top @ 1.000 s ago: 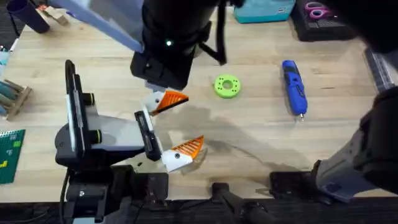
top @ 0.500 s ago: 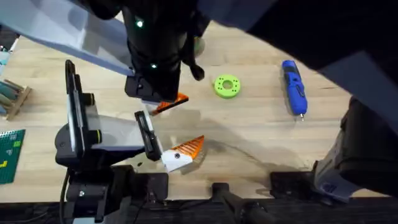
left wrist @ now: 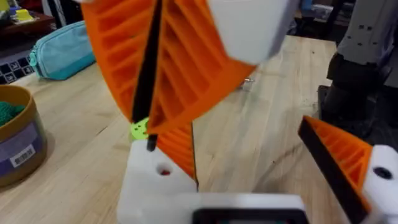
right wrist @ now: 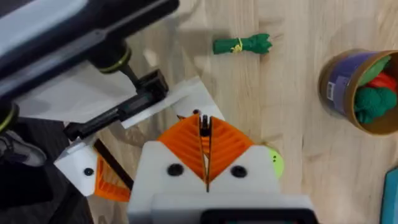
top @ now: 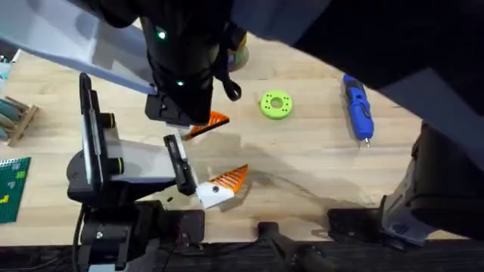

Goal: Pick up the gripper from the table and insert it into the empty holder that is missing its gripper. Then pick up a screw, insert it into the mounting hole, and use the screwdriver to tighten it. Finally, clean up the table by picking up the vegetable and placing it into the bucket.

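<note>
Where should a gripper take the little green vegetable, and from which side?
Probably pinch the vegetable across its narrow middle, near the yellow band, coming straight down from above. It lies flat on the table, long and thin, with bare wood along both long sides.

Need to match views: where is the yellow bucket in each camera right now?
Overhead: the bucket is a sliver beside the dark arm, farther back than the green ring disc.
Left wrist: the bucket stands on the wood near the teal pouch.
Right wrist: the bucket holds green and red toys, apart from the vegetable.
Shared landmark: the green ring disc, a sliver beside orange pads.
</note>
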Action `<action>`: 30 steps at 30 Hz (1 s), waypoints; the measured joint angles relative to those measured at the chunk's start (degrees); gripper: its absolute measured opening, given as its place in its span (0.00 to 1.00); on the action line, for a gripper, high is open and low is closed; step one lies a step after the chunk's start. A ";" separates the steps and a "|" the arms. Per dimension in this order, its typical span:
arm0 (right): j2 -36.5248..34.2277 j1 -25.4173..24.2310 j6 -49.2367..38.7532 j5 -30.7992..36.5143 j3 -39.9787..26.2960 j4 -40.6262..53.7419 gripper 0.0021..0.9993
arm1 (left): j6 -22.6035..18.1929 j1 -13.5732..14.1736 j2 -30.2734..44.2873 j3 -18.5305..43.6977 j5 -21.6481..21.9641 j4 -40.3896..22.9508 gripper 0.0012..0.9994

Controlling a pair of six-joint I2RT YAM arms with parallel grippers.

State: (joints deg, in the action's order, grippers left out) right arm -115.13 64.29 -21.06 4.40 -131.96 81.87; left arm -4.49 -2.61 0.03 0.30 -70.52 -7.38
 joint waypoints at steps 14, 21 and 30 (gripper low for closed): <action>0.00 0.04 0.00 -1.46 0.00 0.83 0.00 | 0.00 0.00 0.00 0.00 0.00 0.00 0.99; -0.09 0.04 0.00 -1.46 0.00 1.07 0.00 | 0.00 0.00 0.00 0.00 0.00 0.00 0.99; -1.12 0.04 0.00 -1.46 0.00 1.33 0.00 | 0.00 0.00 0.00 0.00 0.00 0.00 0.99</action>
State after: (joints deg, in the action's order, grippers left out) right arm -116.25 64.34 -21.06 2.94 -131.96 83.19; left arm -4.49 -2.61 0.03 0.30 -70.52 -7.38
